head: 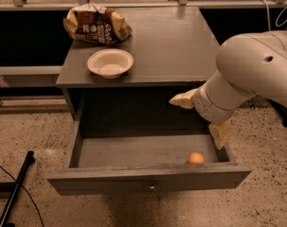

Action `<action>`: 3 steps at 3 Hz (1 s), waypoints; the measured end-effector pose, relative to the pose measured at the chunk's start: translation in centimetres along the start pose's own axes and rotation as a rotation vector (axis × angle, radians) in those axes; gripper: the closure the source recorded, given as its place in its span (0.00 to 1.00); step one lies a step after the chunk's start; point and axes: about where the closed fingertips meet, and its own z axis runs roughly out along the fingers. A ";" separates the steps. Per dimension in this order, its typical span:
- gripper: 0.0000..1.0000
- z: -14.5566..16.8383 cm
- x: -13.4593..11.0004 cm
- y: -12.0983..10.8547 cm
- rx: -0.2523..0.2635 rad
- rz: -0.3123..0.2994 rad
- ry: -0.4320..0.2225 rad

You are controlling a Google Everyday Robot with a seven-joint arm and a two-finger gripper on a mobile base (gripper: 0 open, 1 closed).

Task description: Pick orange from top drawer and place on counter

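Observation:
The top drawer (133, 151) is pulled out, grey inside. The small orange (196, 158) lies on its floor at the front right corner, close to the front panel. The counter (171, 46) is the flat grey top of the cabinet behind it. My gripper (202, 116) hangs on the big white arm (256, 70) above the right part of the drawer, up and slightly right of the orange. It is open and empty: one pale finger (183, 100) points left, the other (221, 133) points down near the drawer's right wall.
A white bowl (110, 63) stands at the counter's front left. A brown chip bag (96, 24) lies behind it at the back left. Speckled floor surrounds the cabinet. A black pole (17, 186) lies on the floor at the left.

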 end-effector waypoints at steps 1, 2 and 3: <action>0.00 0.4 -0.1 0.0 -0.005 -0.010 -0.018; 0.00 4.9 -2.0 1.2 0.090 -0.085 -0.104; 0.00 4.3 -1.3 0.4 0.109 -0.115 -0.071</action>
